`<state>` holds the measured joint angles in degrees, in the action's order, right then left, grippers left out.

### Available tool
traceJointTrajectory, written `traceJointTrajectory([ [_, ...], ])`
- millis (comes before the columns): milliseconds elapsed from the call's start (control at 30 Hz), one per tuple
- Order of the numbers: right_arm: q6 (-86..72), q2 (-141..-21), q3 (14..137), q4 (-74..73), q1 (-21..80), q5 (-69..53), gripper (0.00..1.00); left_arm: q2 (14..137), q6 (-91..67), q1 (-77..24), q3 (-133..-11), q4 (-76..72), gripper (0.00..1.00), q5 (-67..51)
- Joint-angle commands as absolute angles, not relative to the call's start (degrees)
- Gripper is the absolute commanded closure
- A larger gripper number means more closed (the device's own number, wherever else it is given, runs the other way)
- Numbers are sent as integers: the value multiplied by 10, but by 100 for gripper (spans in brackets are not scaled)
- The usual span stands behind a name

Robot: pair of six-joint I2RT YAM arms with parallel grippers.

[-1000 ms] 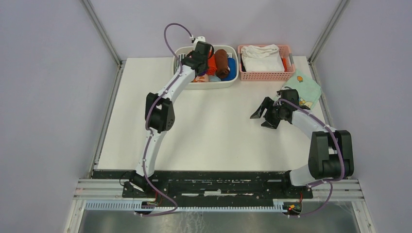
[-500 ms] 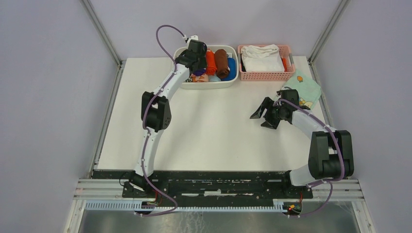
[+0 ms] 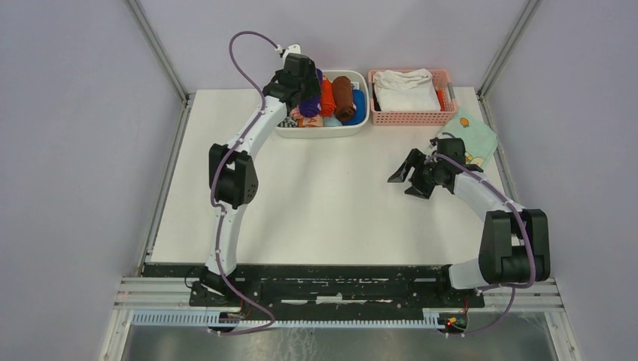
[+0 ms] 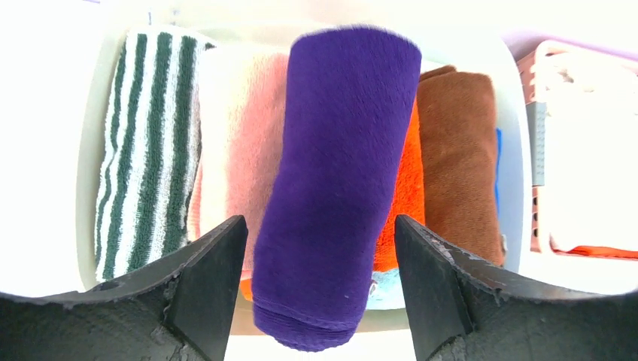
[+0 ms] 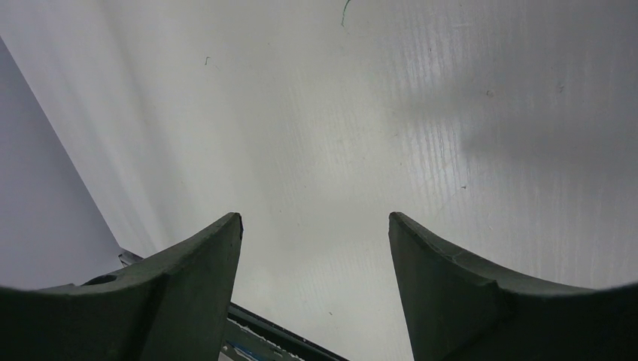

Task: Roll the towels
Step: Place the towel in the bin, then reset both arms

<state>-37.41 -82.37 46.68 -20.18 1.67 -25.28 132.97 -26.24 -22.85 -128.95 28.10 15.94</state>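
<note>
Change: Left arm's wrist has swung toward 11 o'clock over the white plastic bin (image 3: 360, 128). The left claw (image 3: 303, 86) has gone from nearly closed to spread, and the rolled deep purple towel (image 3: 310, 107) now shows beneath it.
Meaning: the purple roll looks released into the bin, so this towel's step seems finished.
Top view, 12 o'clock: the bin also holds an orange roll (image 3: 326, 96) and a brown roll (image 3: 344, 98).
Top view, 1 o'clock: pink slatted basket (image 3: 410, 116) with a white folded cloth (image 3: 405, 89).
Top view, 2 o'clock: mint-green printed cloth (image 3: 474, 139) lies flat on the white table (image 3: 323, 210).
Top view, 3 o'clock: right claw (image 3: 410, 179) hovers above the bare table.
Left wrist view: the fingers stand apart either side of the purple roll, not touching it. A rolled salmon-pink towel (image 4: 241, 143) lies at its 9 o'clock, and a green-and-white striped roll (image 4: 143, 150) lies beyond that.
Right wrist view: the fingers are spread wide and hold nothing. Only tabletop shows between them.
Progress: several towels appear rolled and binned, but the mint-green one is still unrolled.
</note>
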Motion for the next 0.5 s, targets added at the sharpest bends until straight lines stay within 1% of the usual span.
traceJointTrajectory([
  [0, -358, -790, 476, -199, 13, -253, 20, 1270, -277, -226, -1286, 244, 20, 155],
  [167, -349, -764, 484, -218, 12, -246, 19, 1243, -279, -226, -1261, 240, 17, 147],
  [267, -340, -744, 498, -239, 11, -241, 18, 1201, -275, -225, -1224, 242, 16, 145],
  [367, -320, -717, 517, -266, 11, -228, 17, 1130, -268, -225, -1149, 235, 13, 138],
  [467, -293, -695, 539, -297, 10, -213, 15, 1031, -258, -223, -1043, 229, 11, 144],
])
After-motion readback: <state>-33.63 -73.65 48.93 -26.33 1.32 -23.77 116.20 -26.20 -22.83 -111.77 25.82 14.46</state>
